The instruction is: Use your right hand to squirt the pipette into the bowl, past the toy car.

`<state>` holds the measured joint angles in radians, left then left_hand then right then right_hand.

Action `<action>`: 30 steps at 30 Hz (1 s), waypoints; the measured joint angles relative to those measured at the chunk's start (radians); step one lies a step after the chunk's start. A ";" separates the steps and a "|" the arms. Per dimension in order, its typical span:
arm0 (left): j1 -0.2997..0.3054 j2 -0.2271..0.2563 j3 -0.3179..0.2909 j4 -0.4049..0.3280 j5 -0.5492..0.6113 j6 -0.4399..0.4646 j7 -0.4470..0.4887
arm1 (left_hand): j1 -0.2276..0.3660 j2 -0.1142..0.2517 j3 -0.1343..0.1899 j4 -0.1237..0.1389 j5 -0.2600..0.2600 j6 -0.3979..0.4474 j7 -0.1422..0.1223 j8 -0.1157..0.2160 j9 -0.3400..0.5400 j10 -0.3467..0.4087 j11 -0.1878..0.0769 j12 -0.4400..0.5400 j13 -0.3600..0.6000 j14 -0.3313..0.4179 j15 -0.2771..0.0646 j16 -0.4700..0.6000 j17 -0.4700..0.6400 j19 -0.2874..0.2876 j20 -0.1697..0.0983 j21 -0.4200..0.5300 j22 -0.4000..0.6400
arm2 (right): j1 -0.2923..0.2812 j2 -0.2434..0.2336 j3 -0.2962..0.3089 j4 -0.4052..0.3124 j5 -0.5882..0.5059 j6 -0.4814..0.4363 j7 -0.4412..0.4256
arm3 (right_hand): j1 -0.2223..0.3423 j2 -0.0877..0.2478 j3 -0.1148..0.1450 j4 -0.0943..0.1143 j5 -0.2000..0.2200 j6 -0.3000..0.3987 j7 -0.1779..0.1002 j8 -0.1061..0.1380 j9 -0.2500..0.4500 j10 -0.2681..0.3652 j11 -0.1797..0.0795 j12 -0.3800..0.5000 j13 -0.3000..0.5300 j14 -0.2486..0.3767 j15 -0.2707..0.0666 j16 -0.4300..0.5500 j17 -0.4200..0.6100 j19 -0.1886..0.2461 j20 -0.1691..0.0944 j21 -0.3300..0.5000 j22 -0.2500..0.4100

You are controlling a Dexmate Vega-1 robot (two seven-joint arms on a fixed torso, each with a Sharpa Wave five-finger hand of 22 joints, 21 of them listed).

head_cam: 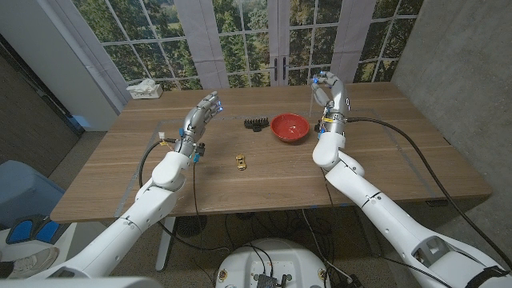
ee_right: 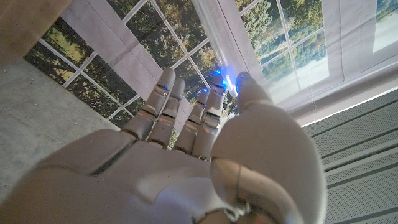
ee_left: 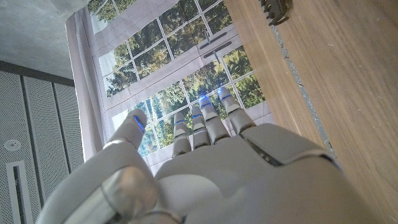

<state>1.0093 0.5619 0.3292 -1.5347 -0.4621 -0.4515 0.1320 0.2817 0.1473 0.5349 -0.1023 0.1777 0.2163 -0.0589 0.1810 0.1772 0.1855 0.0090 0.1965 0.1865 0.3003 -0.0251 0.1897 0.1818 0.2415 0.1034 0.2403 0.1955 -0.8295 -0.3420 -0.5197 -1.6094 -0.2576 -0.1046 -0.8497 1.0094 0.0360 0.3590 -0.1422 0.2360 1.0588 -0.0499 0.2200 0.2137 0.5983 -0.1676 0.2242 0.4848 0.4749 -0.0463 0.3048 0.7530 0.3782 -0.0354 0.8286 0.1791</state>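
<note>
- Red against the wood, the bowl [head_cam: 289,127] is my landmark on the surface [head_cam: 384,172]; the yellow toy car [head_cam: 240,162] sits nearer me and to the left of it, and a black comb-like thing [head_cam: 256,124] lies just beside the bowl's left rim.
- My right hand [head_cam: 331,90] is raised to the right of the bowl, beyond its rim, fingers up; a thin clear pipette [head_cam: 310,100] hangs from them, tip down toward the bowl's right edge. I read it as pinched, fingers drawn close.
- My left hand [head_cam: 202,117] hovers well left of the bowl, fingers extended and apart, holding nothing.
- I judge this as the carry finishing: next the tip needs to come over the bowl's inside, then a squeeze on the bulb.
</note>
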 measured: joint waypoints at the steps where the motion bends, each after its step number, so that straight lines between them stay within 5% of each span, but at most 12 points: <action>1: 0.002 0.001 0.000 -0.002 0.003 0.002 0.004 | 0.000 0.000 0.001 0.001 0.000 0.000 0.000 0.000 0.000 0.000 0.000 0.000 0.000 0.000 0.000 0.000 0.000 0.000 0.000 0.000 0.000 | -0.015 -0.014 0.007 -0.033 0.005 -0.011 0.005 | 0.000 0.000 0.000 0.000 0.000 0.000 0.000 0.000 0.000 0.000 0.000 0.000 0.000 0.000 0.000 0.000 0.000 0.000 0.000 0.000 0.000; 8: 0.015 0.004 -0.003 -0.020 0.005 0.006 0.009 | 0.000 0.000 0.005 -0.003 0.000 0.000 0.000 0.000 0.000 0.000 0.000 0.000 0.000 0.000 0.000 0.000 0.000 0.000 0.000 0.000 0.000 | -0.030 -0.028 0.016 -0.069 0.041 -0.105 0.040 | 0.013 0.013 0.008 -0.008 -0.015 -0.005 0.005 0.000 -0.005 -0.001 0.009 0.000 0.000 0.000 0.000 0.000 0.005 -0.007 0.007 0.000 0.000; 11: 0.018 0.005 -0.003 -0.026 0.010 0.012 0.016 | -0.004 -0.004 0.005 -0.003 0.000 0.000 0.000 0.000 0.000 0.000 0.000 0.000 0.000 0.000 0.000 0.000 0.000 0.000 0.000 0.000 0.000 | -0.064 -0.059 0.034 -0.142 0.052 -0.142 0.049 | 0.013 0.013 0.008 -0.008 -0.020 -0.005 0.005 0.000 -0.005 -0.004 0.014 0.000 0.005 -0.004 -0.004 0.000 0.005 -0.007 0.007 0.000 0.000; 17: 0.026 0.008 -0.004 -0.040 0.011 0.014 0.017 | -0.009 0.001 0.005 -0.003 0.000 0.000 0.000 0.000 0.000 0.000 0.000 0.000 0.000 0.000 0.000 0.000 0.000 0.000 0.000 0.000 0.000 | -0.064 -0.059 0.034 -0.142 0.074 -0.214 0.062 | 0.022 0.022 0.008 -0.008 -0.030 -0.012 0.012 -0.006 -0.005 -0.002 0.023 0.000 0.005 -0.012 0.002 0.008 0.014 -0.014 0.002 0.000 0.000; 18: 0.026 0.008 -0.004 -0.042 0.015 0.024 0.024 | -0.009 0.001 0.005 -0.003 0.000 0.000 0.000 0.000 0.000 0.000 0.000 0.000 0.000 0.000 0.000 0.000 0.000 0.000 0.000 0.000 0.000 | -0.089 -0.081 0.049 -0.192 0.077 -0.225 0.064 | 0.022 0.022 0.008 -0.008 -0.030 -0.012 0.012 -0.006 -0.005 -0.002 0.023 0.000 0.005 -0.012 0.002 0.008 0.014 -0.016 0.005 0.000 0.000; 25: 0.027 0.009 -0.004 -0.049 0.015 0.024 0.024 | -0.009 0.001 0.009 -0.007 0.000 0.000 0.000 0.000 0.000 0.000 0.000 0.000 0.000 0.000 0.000 0.000 0.000 0.000 0.000 0.000 0.000 | -0.089 -0.081 0.049 -0.192 0.095 -0.301 0.074 | 0.022 0.022 0.008 -0.008 -0.038 -0.012 0.012 -0.006 -0.005 -0.007 0.029 0.000 0.005 -0.012 0.002 0.015 0.018 -0.016 0.005 0.004 0.004; 26: 0.027 0.009 -0.003 -0.050 0.015 0.034 0.025 | -0.009 0.001 0.009 -0.007 0.000 0.000 0.000 0.000 0.000 0.000 0.000 0.000 0.000 0.000 0.000 0.000 0.000 0.000 0.000 0.000 0.000 | -0.114 -0.103 0.061 -0.240 0.100 -0.316 0.075 | 0.022 0.022 0.011 -0.011 -0.038 -0.012 0.012 -0.006 -0.005 -0.003 0.032 0.000 0.005 -0.012 0.002 0.015 0.018 -0.016 0.006 0.004 0.005; 30: 0.027 0.007 -0.001 -0.050 0.015 0.037 0.026 | -0.013 -0.003 0.009 -0.007 0.000 0.000 0.000 0.000 0.000 0.000 0.000 0.000 0.000 0.000 0.000 0.000 0.000 0.000 0.000 0.000 0.000 | -0.126 -0.115 0.067 -0.260 0.109 -0.361 0.077 | 0.022 0.022 0.012 -0.012 -0.044 -0.018 0.018 -0.006 -0.005 -0.002 0.034 0.000 0.009 -0.012 0.002 0.015 0.018 -0.011 0.022 0.007 0.005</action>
<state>1.0367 0.5693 0.3279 -1.5851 -0.4468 -0.4144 0.1583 0.2685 0.1447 0.5440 -0.1091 0.1777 0.2163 -0.0589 0.1810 0.1772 0.1854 0.0090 0.1965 0.1865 0.3003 -0.0251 0.1897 0.1819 0.2415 0.1034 0.2403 0.1956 -0.9559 -0.4572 -0.4527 -1.8698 -0.1489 -0.4660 -0.7731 1.0318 0.0583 0.3715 -0.1545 0.1921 1.0410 -0.0321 0.2145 0.2091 0.5966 -0.1336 0.2243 0.4941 0.4625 -0.0447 0.3196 0.7715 0.3675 -0.0137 0.8361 0.1843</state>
